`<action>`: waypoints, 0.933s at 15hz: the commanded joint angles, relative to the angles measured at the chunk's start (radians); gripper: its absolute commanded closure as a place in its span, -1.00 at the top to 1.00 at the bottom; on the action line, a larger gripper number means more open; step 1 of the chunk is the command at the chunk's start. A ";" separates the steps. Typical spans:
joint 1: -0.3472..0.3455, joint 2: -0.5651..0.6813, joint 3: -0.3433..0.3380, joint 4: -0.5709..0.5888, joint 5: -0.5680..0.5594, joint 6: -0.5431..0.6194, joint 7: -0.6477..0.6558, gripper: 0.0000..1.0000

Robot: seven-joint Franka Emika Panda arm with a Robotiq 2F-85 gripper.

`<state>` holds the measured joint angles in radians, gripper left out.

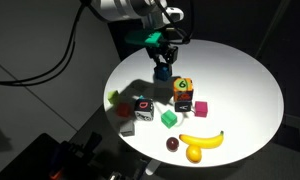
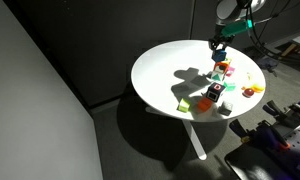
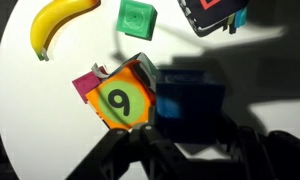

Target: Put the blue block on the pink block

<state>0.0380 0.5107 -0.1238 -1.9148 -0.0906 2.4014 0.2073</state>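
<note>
My gripper (image 1: 163, 62) is shut on the blue block (image 1: 163, 72) and holds it above the far part of the round white table (image 1: 240, 80). In the wrist view the blue block (image 3: 190, 95) sits in shadow between the fingers (image 3: 190, 132). The pink block (image 3: 84, 85) peeks out behind the orange block marked "6" (image 3: 120, 100), just left of the held block. In an exterior view the pink block (image 1: 201, 106) lies to the right of the "6" block (image 1: 182, 90), nearer the front than the gripper. The gripper also shows in an exterior view (image 2: 219, 46).
A green cube (image 1: 170, 118), a black cube with white and red marks (image 1: 142, 108), a banana (image 1: 202, 140) and a dark red ball (image 1: 173, 144) lie on the near half of the table. The banana (image 3: 60, 22) and green cube (image 3: 137, 17) also show in the wrist view.
</note>
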 commanded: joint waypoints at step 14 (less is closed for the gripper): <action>-0.003 -0.032 -0.113 -0.076 -0.014 0.114 0.212 -0.37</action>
<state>0.0364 0.5047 -0.2203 -1.9624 -0.0907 2.5061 0.3763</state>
